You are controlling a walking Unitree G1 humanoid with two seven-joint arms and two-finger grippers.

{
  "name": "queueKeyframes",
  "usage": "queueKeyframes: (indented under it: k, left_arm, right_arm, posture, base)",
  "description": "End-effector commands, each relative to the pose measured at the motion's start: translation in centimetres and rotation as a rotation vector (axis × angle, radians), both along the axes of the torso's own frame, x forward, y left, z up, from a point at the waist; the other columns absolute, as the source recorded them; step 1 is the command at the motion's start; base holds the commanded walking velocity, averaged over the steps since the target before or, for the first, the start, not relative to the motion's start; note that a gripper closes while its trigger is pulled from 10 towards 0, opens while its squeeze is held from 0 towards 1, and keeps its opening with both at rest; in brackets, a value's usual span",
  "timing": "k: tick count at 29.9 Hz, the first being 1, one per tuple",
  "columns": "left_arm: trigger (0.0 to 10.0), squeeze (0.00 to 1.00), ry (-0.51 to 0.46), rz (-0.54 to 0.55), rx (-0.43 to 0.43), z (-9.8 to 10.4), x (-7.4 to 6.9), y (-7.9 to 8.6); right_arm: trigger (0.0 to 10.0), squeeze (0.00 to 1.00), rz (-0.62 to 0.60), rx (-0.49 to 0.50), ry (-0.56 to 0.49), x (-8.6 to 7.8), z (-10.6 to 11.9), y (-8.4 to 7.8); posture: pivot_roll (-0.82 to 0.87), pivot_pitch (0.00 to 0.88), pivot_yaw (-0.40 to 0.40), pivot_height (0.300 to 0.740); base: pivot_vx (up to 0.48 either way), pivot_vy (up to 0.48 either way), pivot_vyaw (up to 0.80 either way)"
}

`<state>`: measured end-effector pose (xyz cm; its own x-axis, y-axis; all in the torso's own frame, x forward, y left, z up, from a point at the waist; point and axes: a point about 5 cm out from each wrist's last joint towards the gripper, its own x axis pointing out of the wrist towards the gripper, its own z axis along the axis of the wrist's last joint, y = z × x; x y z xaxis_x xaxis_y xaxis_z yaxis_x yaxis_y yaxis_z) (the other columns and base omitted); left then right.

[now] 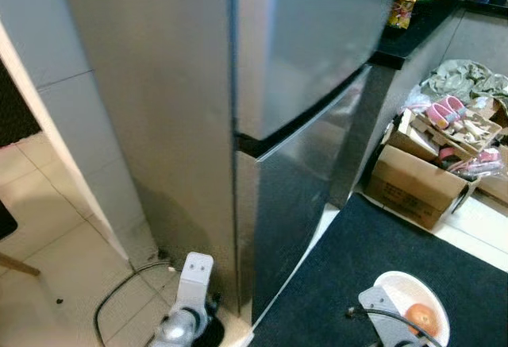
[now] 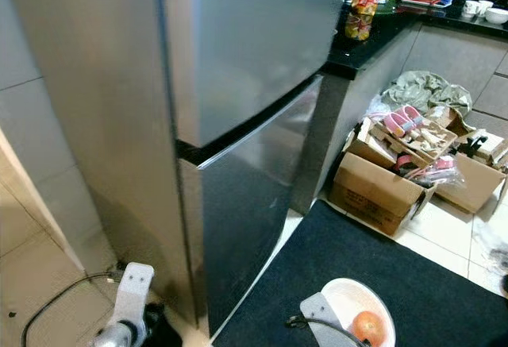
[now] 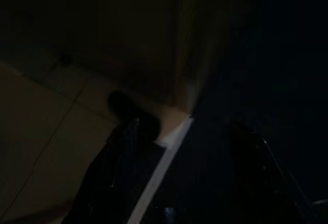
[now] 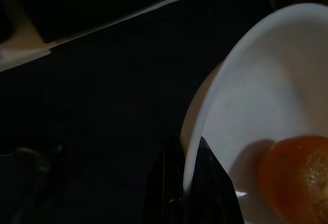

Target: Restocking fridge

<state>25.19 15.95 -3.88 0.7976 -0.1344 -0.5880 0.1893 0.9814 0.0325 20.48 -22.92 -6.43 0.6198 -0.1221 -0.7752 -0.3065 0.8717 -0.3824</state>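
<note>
Closed fridge (image 1: 238, 125), both doors shut; before its lower door, right gripper (image 4: 190, 183) pinches rim of white bowl (image 4: 266, 111) carrying orange (image 4: 297, 178), level for loading; left gripper (image 3: 154, 183) idle, fingers indiscernible.

The left arm (image 1: 186, 303) hangs at the lower left of the head view, wrist pointing down — its gripper is lost in the dark wrist picture. At the lower right, the right gripper (image 4: 190, 175) is pinched closed on the rim of a white bowl (image 4: 256, 96) — one black finger (image 4: 164, 183) on each side.
</note>
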Motion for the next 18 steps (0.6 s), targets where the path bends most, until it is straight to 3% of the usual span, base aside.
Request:
queueKeyframes:
  k: [1, 7, 18]
  left_arm:
    - [10.0, 0.00, 0.010, 0.028, -0.005, -0.18, -0.24, 0.40]
    - [10.0, 0.00, 0.014, 0.040, -0.008, -0.17, -0.22, 0.60]
    - [10.0, 0.00, 0.026, 0.047, -0.023, -0.20, -0.22, 0.76]
  right_arm:
    - [10.0, 0.00, 0.006, 0.005, -0.012, 0.16, 0.07, 0.23]
    - [10.0, 0.00, 0.009, 0.004, -0.012, 0.20, 0.09, 0.21]
    - [10.0, 0.00, 0.014, 0.002, -0.014, 0.32, 0.14, 0.29]
  posture:
    - [-0.06, 0.004, -0.036, 0.740]
    - [-0.06, 0.005, -0.038, 0.740]
    - [-0.06, 0.005, -0.036, 0.740]
  base:
    - [0.000, 0.000, 0.00]
    - [0.000, 0.000, 0.00]
    - [0.000, 0.480, 0.00]
